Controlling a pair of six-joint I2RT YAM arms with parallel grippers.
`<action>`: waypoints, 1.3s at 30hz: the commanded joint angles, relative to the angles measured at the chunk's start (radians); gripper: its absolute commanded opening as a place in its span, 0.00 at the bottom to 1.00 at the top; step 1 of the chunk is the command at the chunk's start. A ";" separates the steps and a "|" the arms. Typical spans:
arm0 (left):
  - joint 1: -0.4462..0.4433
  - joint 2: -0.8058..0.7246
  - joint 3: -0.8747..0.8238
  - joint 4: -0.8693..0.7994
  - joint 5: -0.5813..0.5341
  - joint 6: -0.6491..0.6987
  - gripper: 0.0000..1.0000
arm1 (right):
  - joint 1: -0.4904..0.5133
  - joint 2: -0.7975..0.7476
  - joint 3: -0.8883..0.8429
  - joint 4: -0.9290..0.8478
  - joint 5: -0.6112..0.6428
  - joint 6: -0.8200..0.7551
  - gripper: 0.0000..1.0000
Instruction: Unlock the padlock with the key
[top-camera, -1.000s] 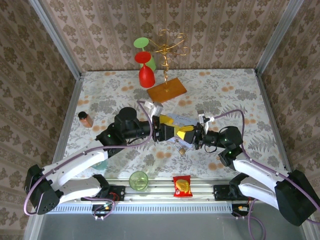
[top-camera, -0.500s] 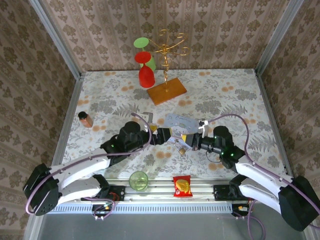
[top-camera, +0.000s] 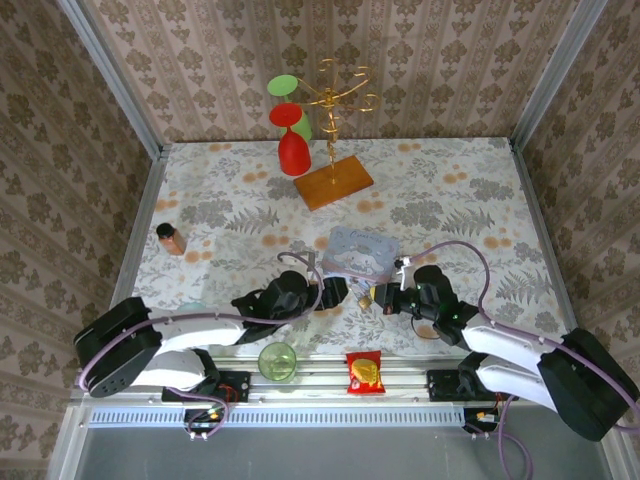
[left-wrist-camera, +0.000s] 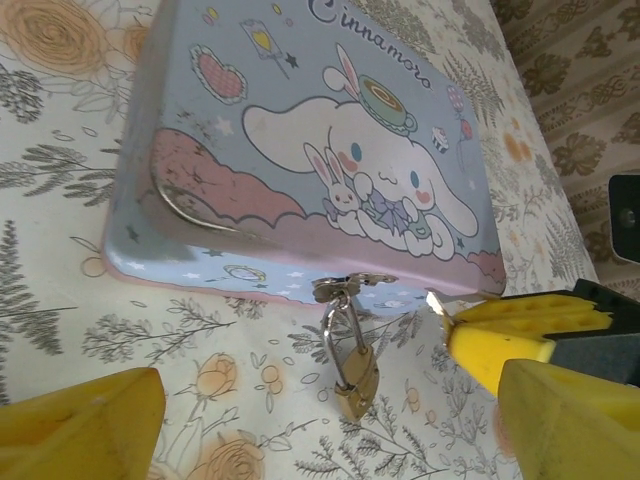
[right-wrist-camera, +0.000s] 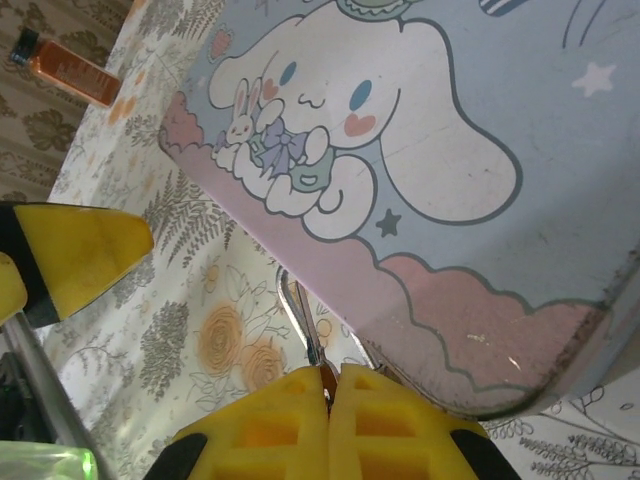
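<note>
The small brass padlock (left-wrist-camera: 356, 385) hangs by its thin silver shackle from the hasp of the pastel tin box (left-wrist-camera: 300, 150) and rests on the cloth in front of it. My left gripper (left-wrist-camera: 330, 425) is open, a yellow finger on each side of the padlock, touching neither. My right gripper (right-wrist-camera: 328, 385) is shut, and in the left wrist view the key (left-wrist-camera: 436, 300) pokes out of its yellow fingers as a silver tip just right of the padlock. From above, the left gripper (top-camera: 340, 292) and right gripper (top-camera: 380, 298) meet at the padlock (top-camera: 365, 298), in front of the tin (top-camera: 358, 250).
An orange bottle (top-camera: 171, 239) stands at the left. A gold wire rack on a wooden base (top-camera: 333, 180) and a red glass (top-camera: 292, 150) stand at the back. A green cup (top-camera: 277, 360) and a snack packet (top-camera: 364, 372) lie at the near edge.
Both arms have drawn back toward the near edge and dropped low. The left gripper has left the top of the tin and now sits open in front of it. The right gripper stays shut.
</note>
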 joint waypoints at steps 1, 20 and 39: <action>-0.011 0.046 0.007 0.118 -0.026 -0.046 0.85 | -0.014 0.047 0.023 0.096 0.045 -0.069 0.00; -0.032 0.381 0.134 0.265 0.077 -0.034 0.72 | -0.075 -0.161 -0.040 -0.032 0.088 -0.039 0.00; -0.086 0.563 0.290 0.085 0.056 -0.057 0.52 | -0.085 -0.608 -0.126 -0.359 0.139 -0.008 0.00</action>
